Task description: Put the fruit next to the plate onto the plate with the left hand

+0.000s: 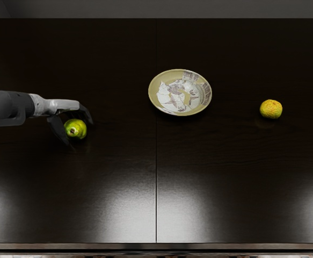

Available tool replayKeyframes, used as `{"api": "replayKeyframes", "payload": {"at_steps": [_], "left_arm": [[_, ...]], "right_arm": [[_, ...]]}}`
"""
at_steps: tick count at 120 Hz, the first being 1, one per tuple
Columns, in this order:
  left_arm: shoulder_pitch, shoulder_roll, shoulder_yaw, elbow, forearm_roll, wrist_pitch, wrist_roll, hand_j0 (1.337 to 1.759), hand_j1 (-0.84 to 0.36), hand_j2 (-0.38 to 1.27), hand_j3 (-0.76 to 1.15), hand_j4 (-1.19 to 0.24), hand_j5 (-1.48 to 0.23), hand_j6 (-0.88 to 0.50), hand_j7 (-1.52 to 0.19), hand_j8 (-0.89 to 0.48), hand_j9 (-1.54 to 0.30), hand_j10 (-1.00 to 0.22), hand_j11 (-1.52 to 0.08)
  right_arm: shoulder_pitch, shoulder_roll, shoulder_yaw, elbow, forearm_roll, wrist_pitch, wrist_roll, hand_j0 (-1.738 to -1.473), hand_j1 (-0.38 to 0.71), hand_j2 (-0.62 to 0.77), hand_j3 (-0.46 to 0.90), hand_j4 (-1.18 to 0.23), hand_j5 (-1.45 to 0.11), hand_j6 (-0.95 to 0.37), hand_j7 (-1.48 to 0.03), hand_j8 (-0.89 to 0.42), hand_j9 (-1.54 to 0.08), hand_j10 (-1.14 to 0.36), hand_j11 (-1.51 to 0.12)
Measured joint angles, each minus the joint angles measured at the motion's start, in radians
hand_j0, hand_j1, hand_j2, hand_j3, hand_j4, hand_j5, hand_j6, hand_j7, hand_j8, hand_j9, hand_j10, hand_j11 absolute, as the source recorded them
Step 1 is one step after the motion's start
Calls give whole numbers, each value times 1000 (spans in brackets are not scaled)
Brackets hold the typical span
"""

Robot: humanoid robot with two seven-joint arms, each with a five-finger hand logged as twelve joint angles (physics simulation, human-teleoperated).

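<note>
We see a dark table (pixel 156 204) with a thin seam running from its far edge to its near edge through the middle. The left arm (pixel 14 106) comes in from the left edge, about halfway between the far and near edges, and reaches a short way over the surface. The left hand (pixel 66 115) sits at the end of it, close to the left edge, and its dark fingers (pixel 86 114) are curled around a green fruit (pixel 75 128). One finger arches over the far right side of the fruit, while the thumb (pixel 58 133) reaches down along its near left side, so the fruit is pinched between them. We cannot tell whether the fruit rests on the table or is lifted just clear of it.

The plate (pixel 155 86) lies just right of the seam, nearer the far edge than the near one. It is round, with a yellowish rim and a pale grey pattern across its middle, and nothing lies on it. The green fruit is well apart from the plate, off to its left and a little nearer to us.

A yellow-orange fruit (pixel 271 108) lies on the table towards the right edge, apart from the plate.
</note>
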Motion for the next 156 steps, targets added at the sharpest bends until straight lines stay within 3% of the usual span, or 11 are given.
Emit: {"api": "replayKeyframes", "payload": {"at_steps": [11,30,35,54,58,60,107,156], "left_arm": [[0,0,2,1,4,0,0,1658,-165,89,0,-442,-563,-417,-565,-420,-568,-438,-568],[8,-1,4,1,5,0,0,1657,-284,155,0,-500,-618,-338,-631,-350,-648,-479,-649],[8,-1,4,2,5,-1,0,1656,-346,274,0,-505,-644,-296,-654,-322,-670,-486,-672],[10,-3,6,3,5,-2,0,1653,-363,282,0,-470,-727,-239,-733,-281,-738,-517,-741],[15,-4,5,3,4,0,0,1651,-409,346,0,-457,-730,-234,-741,-263,-754,-525,-759],[16,-5,5,3,5,0,0,1650,-450,475,0,-443,-738,-217,-747,-236,-803,-526,-774],[-4,-9,1,0,-7,-2,-1,1647,-362,261,0,-420,-886,-198,-892,-234,-928,-592,-919],[-137,-86,-37,-12,-166,-3,0,1648,-324,220,0,-432,-923,-203,-934,-248,-955,-604,-948]], "right_arm": [[0,0,0,0,0,0,0,-1658,-314,-6,0,-30,-38,-30,-38,-30,-38,-30,-38],[0,0,0,0,0,0,0,-1658,-314,-6,0,-30,-38,-30,-38,-30,-38,-30,-38],[0,0,0,0,0,0,0,-1658,-314,-6,0,-30,-38,-30,-38,-30,-38,-30,-38],[0,0,0,0,0,0,0,-1658,-314,-6,0,-30,-38,-30,-38,-30,-38,-30,-38],[0,0,0,0,0,0,0,-1658,-314,-6,0,-30,-38,-30,-38,-30,-38,-30,-38],[0,0,0,0,0,0,0,-1658,-314,-6,0,-30,-38,-30,-38,-30,-38,-30,-38],[0,0,0,0,0,0,0,-1658,-314,-6,0,-30,-38,-30,-38,-30,-38,-29,-38],[0,0,0,0,0,0,0,-1658,-314,-6,0,-30,-38,-30,-38,-30,-38,-29,-38]]}}
